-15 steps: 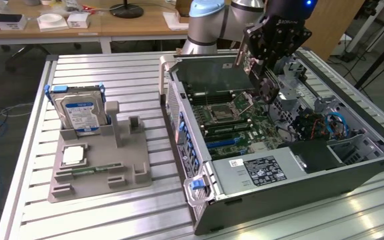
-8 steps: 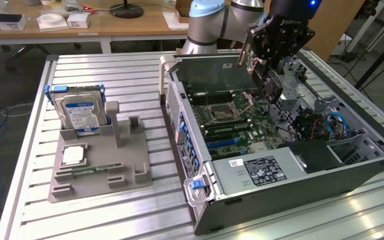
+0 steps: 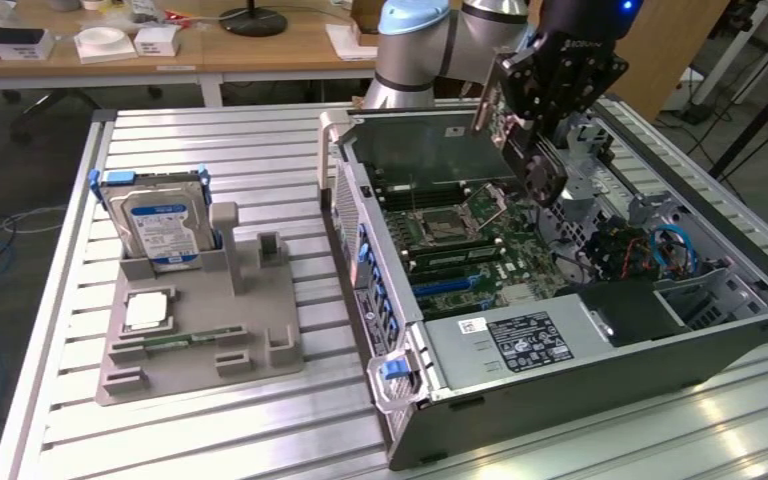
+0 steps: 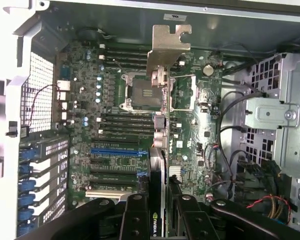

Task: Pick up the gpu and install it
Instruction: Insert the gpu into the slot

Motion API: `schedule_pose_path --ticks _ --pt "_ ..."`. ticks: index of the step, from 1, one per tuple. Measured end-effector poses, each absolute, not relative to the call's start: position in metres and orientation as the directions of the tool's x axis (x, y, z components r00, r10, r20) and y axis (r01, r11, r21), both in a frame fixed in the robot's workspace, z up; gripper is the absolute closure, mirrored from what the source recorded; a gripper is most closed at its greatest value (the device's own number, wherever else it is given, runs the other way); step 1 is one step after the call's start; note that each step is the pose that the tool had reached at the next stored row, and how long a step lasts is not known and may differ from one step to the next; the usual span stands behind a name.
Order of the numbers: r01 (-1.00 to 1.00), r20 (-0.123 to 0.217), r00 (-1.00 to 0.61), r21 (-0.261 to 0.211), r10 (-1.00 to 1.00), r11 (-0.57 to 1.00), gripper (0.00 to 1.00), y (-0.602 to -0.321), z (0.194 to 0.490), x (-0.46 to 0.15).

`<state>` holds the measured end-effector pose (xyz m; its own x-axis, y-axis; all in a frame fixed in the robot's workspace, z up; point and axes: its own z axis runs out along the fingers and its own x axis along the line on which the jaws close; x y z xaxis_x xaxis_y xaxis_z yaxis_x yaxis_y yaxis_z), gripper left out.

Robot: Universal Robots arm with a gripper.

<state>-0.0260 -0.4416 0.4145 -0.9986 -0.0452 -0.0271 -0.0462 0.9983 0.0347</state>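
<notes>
Bright, even overhead room light, glare streaks on the table [image 3: 197, 430], shadowed case [image 3: 598, 385] interior, gpu [image 4: 167, 45] slightly soft.

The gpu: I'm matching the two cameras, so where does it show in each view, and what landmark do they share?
Exterior view: gpu held high over the open computer case, toward the exterior view's right.
Wrist view: gpu seen edge-on, crossing the picture's middle beside the CPU socket.
Shared landmark: the CPU socket.

gpu [image 4: 166, 50], held edge-on, above open computer case [image 3: 624, 385]
</notes>
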Motion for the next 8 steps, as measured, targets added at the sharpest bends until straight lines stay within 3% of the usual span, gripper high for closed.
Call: schedule_pose_path --ticks 8 --pt "-0.108 -0.027 -0.994 0.035 -0.107 0.994 0.74 -0.4416 0.4145 -0.0260"
